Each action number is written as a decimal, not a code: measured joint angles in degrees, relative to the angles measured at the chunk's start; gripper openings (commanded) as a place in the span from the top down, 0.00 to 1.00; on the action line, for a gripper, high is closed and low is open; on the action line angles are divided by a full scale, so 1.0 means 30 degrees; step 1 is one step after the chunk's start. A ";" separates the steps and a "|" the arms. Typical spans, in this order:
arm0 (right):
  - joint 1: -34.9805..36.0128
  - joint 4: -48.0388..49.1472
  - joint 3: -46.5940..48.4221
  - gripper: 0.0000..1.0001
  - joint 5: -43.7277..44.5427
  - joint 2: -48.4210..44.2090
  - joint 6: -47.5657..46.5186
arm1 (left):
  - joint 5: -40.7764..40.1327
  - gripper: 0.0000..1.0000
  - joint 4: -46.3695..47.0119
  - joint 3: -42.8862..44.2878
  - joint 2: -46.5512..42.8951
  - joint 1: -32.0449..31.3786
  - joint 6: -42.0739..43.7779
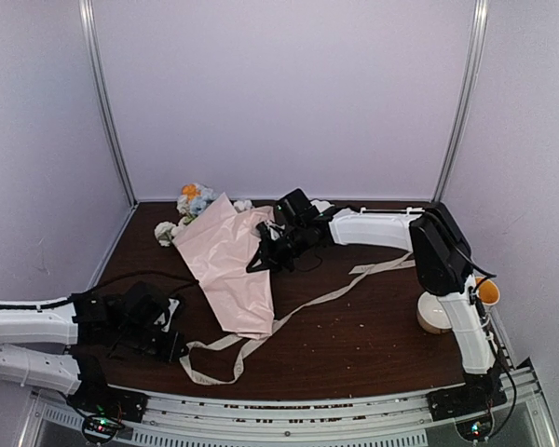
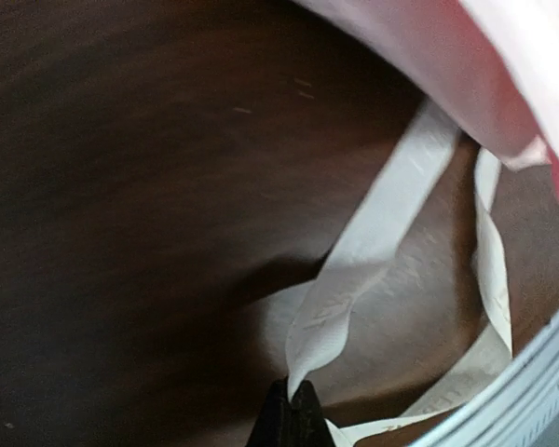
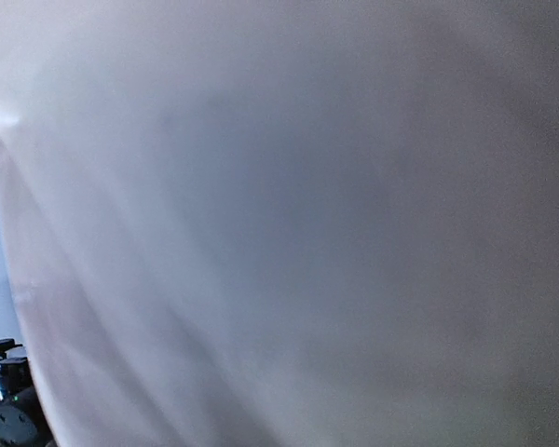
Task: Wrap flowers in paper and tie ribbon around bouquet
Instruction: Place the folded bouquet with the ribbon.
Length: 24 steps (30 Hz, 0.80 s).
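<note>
- The left gripper (image 2: 293,414) sits by the table's (image 1: 354,345) near edge, its tips pressed together on the ribbon (image 2: 373,233).
- From there the ribbon loops and runs diagonally right and away, passing the near tip of the paper (image 1: 228,265).
- The paper's long axis slants far-left.
- The right gripper (image 1: 264,259) is closed at the paper's right edge, seemingly pinching it.
- The flowers (image 1: 194,199) poke out at the far end.

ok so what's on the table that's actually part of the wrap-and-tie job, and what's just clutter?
Job:
- flowers
- paper
- ribbon, pinched in the left gripper

Lying about:
- white bowl beside the right arm
- small orange object just behind it
</note>
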 measured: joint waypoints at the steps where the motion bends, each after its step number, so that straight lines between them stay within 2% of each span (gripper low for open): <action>1: -0.0029 -0.0036 -0.0051 1.00 0.0007 -0.0066 -0.0036 | -0.0415 1.00 -0.0270 -0.0233 -0.0386 0.0976 -0.0386; 9: -0.0124 -0.0131 -0.1297 1.00 0.0080 -0.1005 -0.0495 | -0.4080 1.00 -0.1239 -0.0408 -0.1756 0.5974 -0.1246; 15: -0.0124 0.0000 -0.2732 1.00 0.0160 -0.1654 -0.0707 | -0.6652 1.00 0.0597 -0.0423 -0.1639 0.9595 -0.1107; 21: -0.0124 0.0656 -0.5107 1.00 0.0226 -0.2725 -0.0787 | -0.8597 1.00 0.2302 0.0576 0.0051 1.2116 -0.0306; 24: -0.0124 0.0991 -0.6309 1.00 0.0255 -0.3279 -0.0852 | -0.9224 1.00 0.2645 0.1362 0.0124 1.2692 0.0248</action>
